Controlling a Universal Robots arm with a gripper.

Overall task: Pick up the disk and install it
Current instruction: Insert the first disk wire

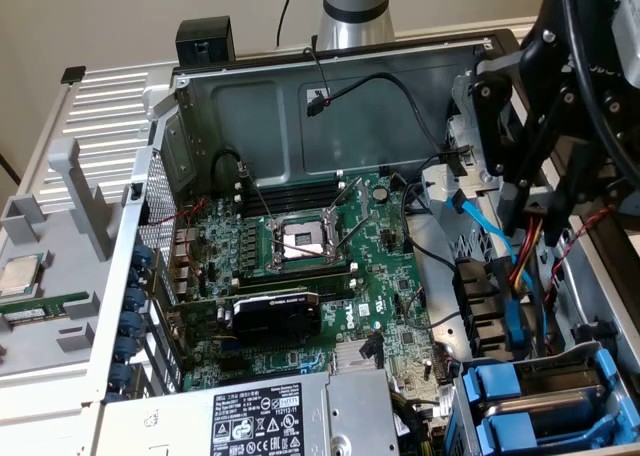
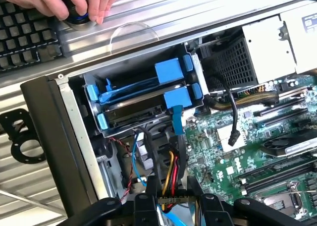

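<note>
— Where is the disk [image 2: 136,114] found?

— A grey slab framed in blue is seen inside the cage [image 2: 129,67], in the lower right corner of the exterior view. It is taken to be the disk. It is lodged in the slot next to a second blue carrier [image 2: 131,84].

— Is it held?

— No grip on it is seen. The gripper [image 2: 176,202] is placed at the upper right of the exterior view, apart from the cage and over a bundle of wires [image 2: 171,171]. Whether it is open or closed cannot be told. A thin strip [image 2: 174,199] is seen at its middle, and what that strip belongs to cannot be made out.

— How much is judged done?

— The pick-up is judged finished, since the disk is seen in the cage. The insertion is judged largely done as well: the disk's handle [image 2: 178,97] is lined up with the handle of the neighbouring carrier.

— And what is left?

— Little, as far as can be seen. Whether the disk is pushed fully home or latched cannot be told. A blue cable [image 2: 177,124] is seen hanging just beside the handle, and whether it is plugged in cannot be told.
</note>
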